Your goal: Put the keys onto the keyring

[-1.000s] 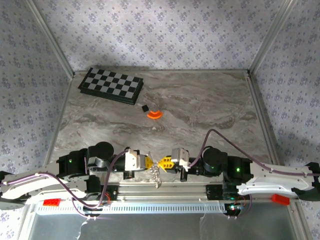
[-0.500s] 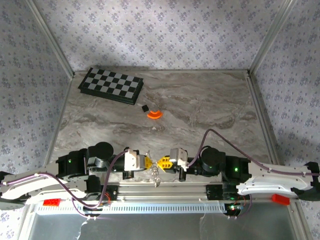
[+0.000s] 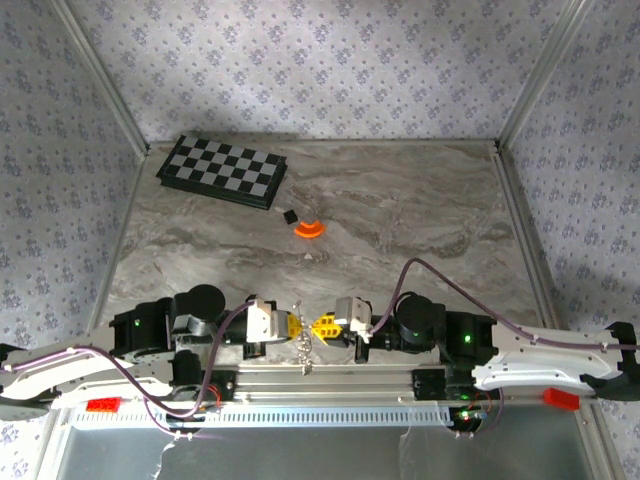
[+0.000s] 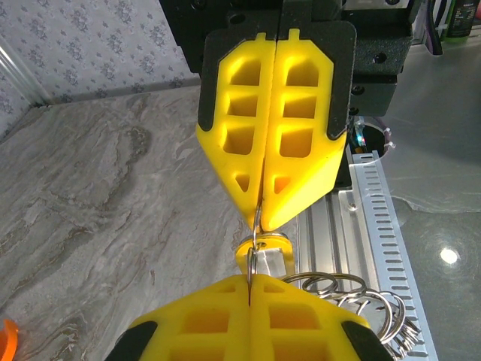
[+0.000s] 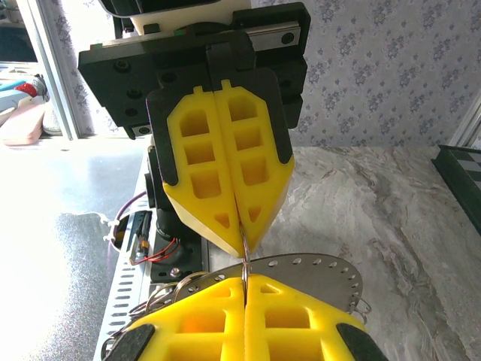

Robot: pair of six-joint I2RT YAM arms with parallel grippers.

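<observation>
Top external view: the keyring, a bunch of thin silvery wire loops fringed with small metal pieces, hangs at lower centre of the frame, below two grippers set tip to tip. The left gripper and right gripper each have two yellow, ribbed plastic fingers pressed together. In the wrist views one fine loop of the keyring runs into each seam, so each gripper pinches its own. Single keys cannot be told apart. A perforated metal plate lies beside the fingers. On the grey marbled tabletop, upper centre, are one orange cone-like disc, one small black cube and one folded checkered board.
</observation>
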